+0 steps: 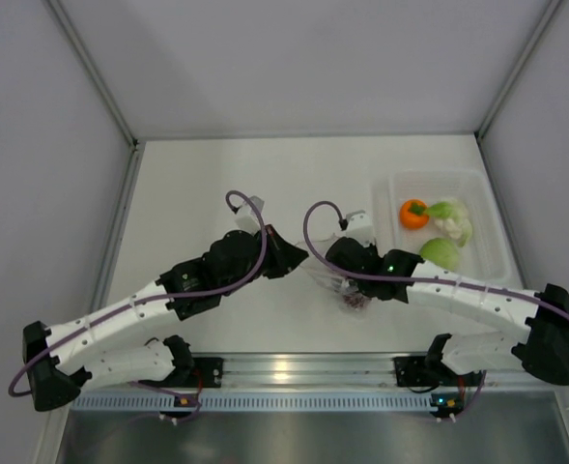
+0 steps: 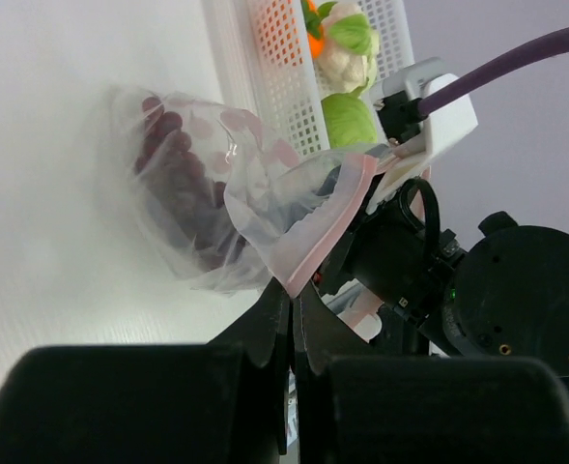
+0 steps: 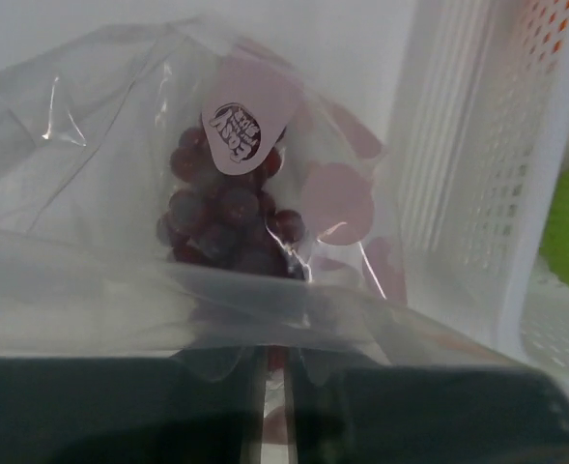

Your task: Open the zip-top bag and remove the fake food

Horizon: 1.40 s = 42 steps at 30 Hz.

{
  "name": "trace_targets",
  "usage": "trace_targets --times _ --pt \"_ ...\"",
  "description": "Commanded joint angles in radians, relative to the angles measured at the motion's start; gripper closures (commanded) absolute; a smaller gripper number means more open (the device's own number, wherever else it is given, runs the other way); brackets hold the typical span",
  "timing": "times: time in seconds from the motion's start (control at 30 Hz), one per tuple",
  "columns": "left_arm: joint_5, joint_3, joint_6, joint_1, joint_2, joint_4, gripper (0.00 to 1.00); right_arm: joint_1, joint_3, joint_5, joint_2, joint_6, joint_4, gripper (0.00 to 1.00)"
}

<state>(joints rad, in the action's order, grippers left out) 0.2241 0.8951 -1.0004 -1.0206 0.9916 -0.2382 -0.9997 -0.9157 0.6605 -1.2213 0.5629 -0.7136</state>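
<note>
Two arms meet over the middle of the white table, toward its near edge. The left gripper has its jaws pressed together on the pink zip strip of the zip-top bag. The strip runs from those fingertips toward the right gripper. The right gripper's jaws are closed to a narrow slit, with the clear film of the bag's near edge lying across them. The bag hangs between the two grippers, just left of the tray, and a dark purple-red grape bunch sits at its bottom. The tray, a clear rectangular one with mesh walls, stands by the table's right edge. It holds the orange fruit, the leafy vegetable and the green apple.
</note>
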Motion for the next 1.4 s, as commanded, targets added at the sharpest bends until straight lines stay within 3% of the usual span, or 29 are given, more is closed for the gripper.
trace_targets --times 0.0,0.2,0.47,0.63,0.8,1.07,1.2,1.37 --pt "0.018 -0.002 0.0 0.011 -0.004 -0.019 1.0 -0.011 0.053 -0.077 0.0 0.054 -0.023 0.89" --pt "0.011 -0.002 0.008 0.011 0.002 -0.018 1.0 -0.013 0.115 -0.128 0.0 0.063 0.043 0.65" --pt "-0.026 0.008 0.006 0.01 0.05 -0.018 1.0 -0.011 0.121 -0.122 -0.092 0.063 0.04 0.6" --pt "-0.028 0.01 0.014 0.011 0.056 -0.018 1.0 -0.01 0.118 -0.082 -0.147 0.065 -0.009 0.42" --pt "-0.029 0.016 0.017 0.011 0.064 -0.019 1.0 -0.002 0.153 -0.186 -0.173 0.028 0.066 0.37" --pt "-0.042 0.027 0.029 0.011 0.087 -0.019 1.0 0.021 0.152 -0.228 -0.331 0.006 0.14 0.41" --pt "-0.037 0.025 0.037 0.011 0.088 -0.018 1.0 0.019 0.144 -0.21 -0.31 0.017 0.141 0.65" --pt "-0.029 0.022 0.034 0.011 0.088 -0.018 1.0 0.007 0.127 -0.161 -0.175 0.031 0.134 0.82"
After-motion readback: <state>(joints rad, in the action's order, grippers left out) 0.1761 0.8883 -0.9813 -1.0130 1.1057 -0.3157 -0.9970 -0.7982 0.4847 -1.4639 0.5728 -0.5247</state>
